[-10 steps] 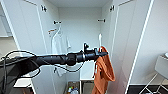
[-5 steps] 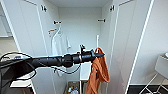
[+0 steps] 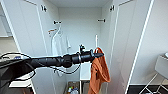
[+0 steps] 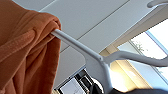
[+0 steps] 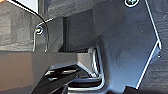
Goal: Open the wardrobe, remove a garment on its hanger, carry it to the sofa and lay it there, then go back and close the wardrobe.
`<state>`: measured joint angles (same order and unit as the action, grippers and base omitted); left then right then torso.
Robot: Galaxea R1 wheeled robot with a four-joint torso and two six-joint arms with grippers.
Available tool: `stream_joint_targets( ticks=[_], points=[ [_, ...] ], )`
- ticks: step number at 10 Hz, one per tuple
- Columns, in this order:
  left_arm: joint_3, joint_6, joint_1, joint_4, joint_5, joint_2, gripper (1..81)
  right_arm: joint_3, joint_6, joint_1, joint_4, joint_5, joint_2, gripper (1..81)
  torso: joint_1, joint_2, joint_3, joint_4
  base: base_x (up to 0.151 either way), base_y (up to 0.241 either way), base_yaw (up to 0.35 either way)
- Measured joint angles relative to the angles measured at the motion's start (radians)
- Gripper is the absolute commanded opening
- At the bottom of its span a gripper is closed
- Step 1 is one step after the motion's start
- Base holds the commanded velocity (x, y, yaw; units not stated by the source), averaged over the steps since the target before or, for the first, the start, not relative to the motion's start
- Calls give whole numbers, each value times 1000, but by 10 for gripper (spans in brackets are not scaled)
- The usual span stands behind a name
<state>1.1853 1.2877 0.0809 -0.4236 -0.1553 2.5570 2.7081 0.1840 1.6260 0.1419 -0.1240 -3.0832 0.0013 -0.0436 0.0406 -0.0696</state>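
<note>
Left gripper point(image 3: 100, 54) was clamped on the hanger point(image 4: 100, 62), arm stretched into the open wardrobe point(image 3: 82, 27). Garment point(image 3: 99, 71) hung off it at 6 o'clock of the claw, inside the wardrobe's right half. White shirt point(image 3: 59, 42) at 10 o'clock, well apart.

Wardrobe point(image 3: 30, 37): smooth white panels, faintly glossy. Garment point(image 3: 98, 71): soft matt orange cloth, folded and creased. Hanger point(image 4: 82, 51): smooth white, plastic-looking, slight sheen. Shirt point(image 3: 60, 43): thin white cloth. Left arm point(image 3: 57, 60): matt black covering with a shiny metal ring.
</note>
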Motion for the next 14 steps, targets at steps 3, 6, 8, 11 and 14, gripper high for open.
stream_joint_targets(
  ticks=[3, 6, 8, 11, 14],
  points=[
    [0, 0, 11, -3, -38, -1, 10, 0, 0, 0, 0, 0, 0, 811, 0, 0, 0, 0, 0, 0, -31],
    [0, 4, 11, -3, -47, -6, 10, 0, 0, 0, 0, 0, 0, 811, 0, 0, 0, 0, 0, 0, -233],
    [-12, 4, 11, -3, -46, -22, 10, 0, -1, 0, 0, 0, 0, 811, 0, 0, 0, 0, 0, 0, -256],
    [-42, 4, 17, -5, -42, -42, 10, 0, 0, 0, -1, -5, 3, 811, 0, 0, 0, 0, 0, 0, -266],
    [-59, 4, 17, -6, -51, -53, 10, 0, 0, 0, -1, -5, 0, 811, 0, 0, 0, 0, 0, 0, -273]
  ],
)
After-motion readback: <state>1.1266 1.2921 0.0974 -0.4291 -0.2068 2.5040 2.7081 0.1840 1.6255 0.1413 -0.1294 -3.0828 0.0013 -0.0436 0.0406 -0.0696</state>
